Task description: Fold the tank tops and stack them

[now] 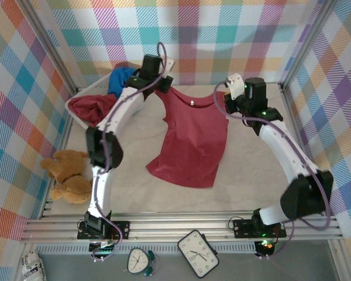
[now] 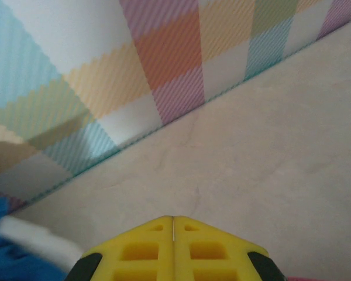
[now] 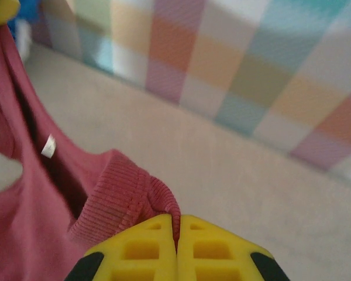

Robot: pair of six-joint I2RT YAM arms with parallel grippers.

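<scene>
A dark red tank top [image 1: 190, 140] is stretched between my two grippers near the back wall. Its lower body lies on the table, and the neckline with a white label [image 3: 48, 146] faces up. My right gripper [image 3: 176, 225] is shut on the ribbed right strap [image 3: 120, 193]; from above it [image 1: 225, 93] sits at the back right. My left gripper [image 1: 162, 86] is shut on the left strap, its yellow jaws [image 2: 173, 225] pressed together. A blue tank top [image 1: 120, 79] and a second dark red tank top [image 1: 90, 108] lie crumpled in the basket.
The white mesh basket [image 1: 76, 99] stands at the back left corner, just left of my left arm. A brown teddy bear [image 1: 70, 172] sits by the left wall. Checked walls close in the table. Two clocks [image 1: 196, 252] lie below the front rail.
</scene>
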